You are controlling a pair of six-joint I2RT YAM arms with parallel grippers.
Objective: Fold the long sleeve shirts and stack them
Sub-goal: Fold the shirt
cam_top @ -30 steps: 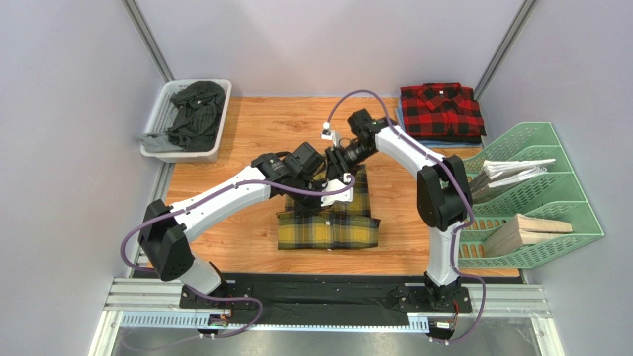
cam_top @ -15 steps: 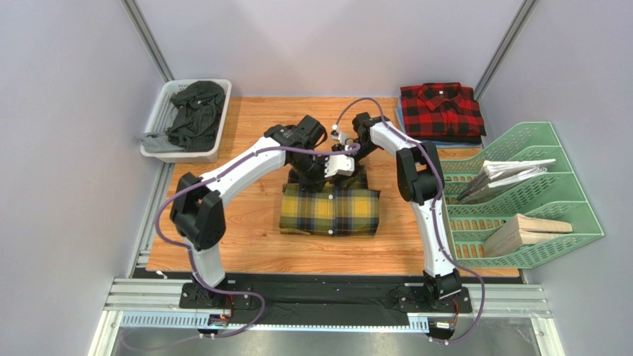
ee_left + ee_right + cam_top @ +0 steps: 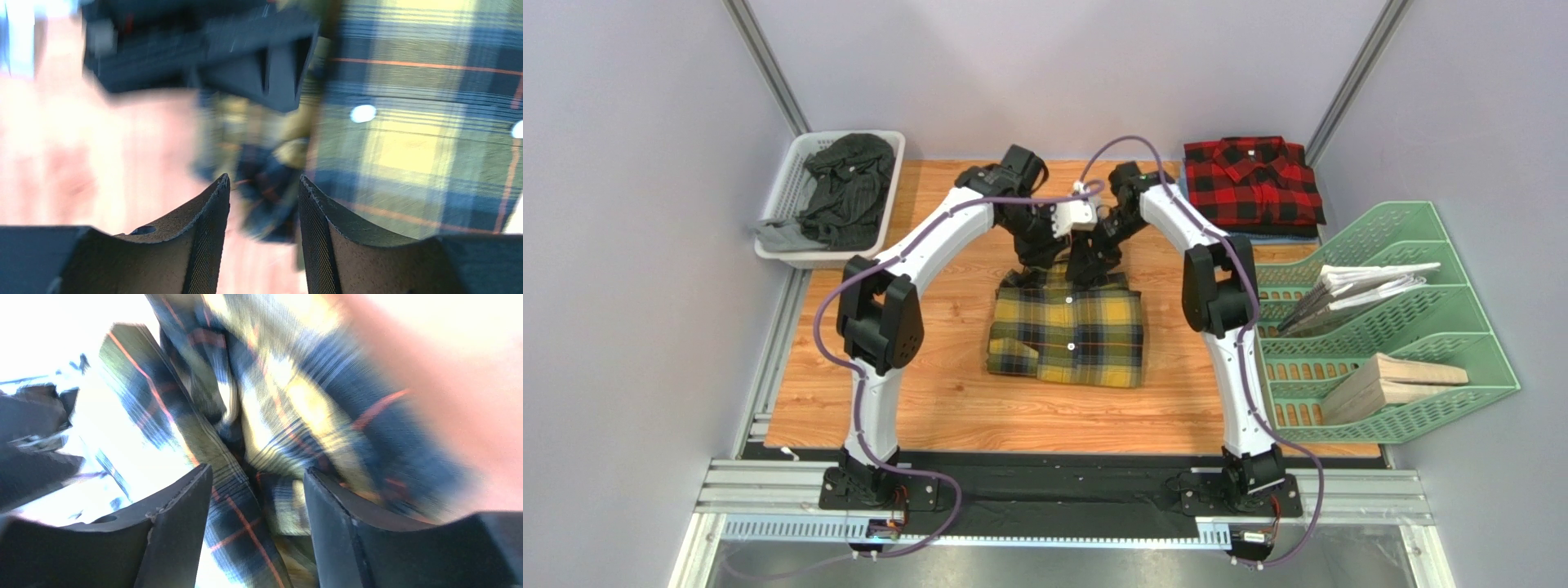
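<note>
The yellow long sleeve shirt (image 3: pixel 1069 333) with dark checks lies folded in a rectangle mid-table, buttons up. My left gripper (image 3: pixel 1038 262) and right gripper (image 3: pixel 1091 262) hover side by side at its far edge. In the left wrist view my left gripper (image 3: pixel 264 184) stands open over a blurred bunch of the yellow shirt (image 3: pixel 399 122). The right wrist view shows my right gripper (image 3: pixel 258 474) open, with loose folds of the yellow shirt (image 3: pixel 288 404) running through the gap. The red long sleeve shirt (image 3: pixel 1253 181) lies folded at the back right.
A white basket (image 3: pixel 795 184) of dark clothes sits at the back left corner. A green file rack (image 3: pixel 1406 233) with papers and brown paper bundles stands along the right edge. The red shirt rests on blue cloth (image 3: pixel 1185 196). The other gripper's dark body (image 3: pixel 202 49) is close ahead.
Both arms swung from the shirt's middle to its far edge, and the shirt was folded over. Both grippers opened and released the cloth.
</note>
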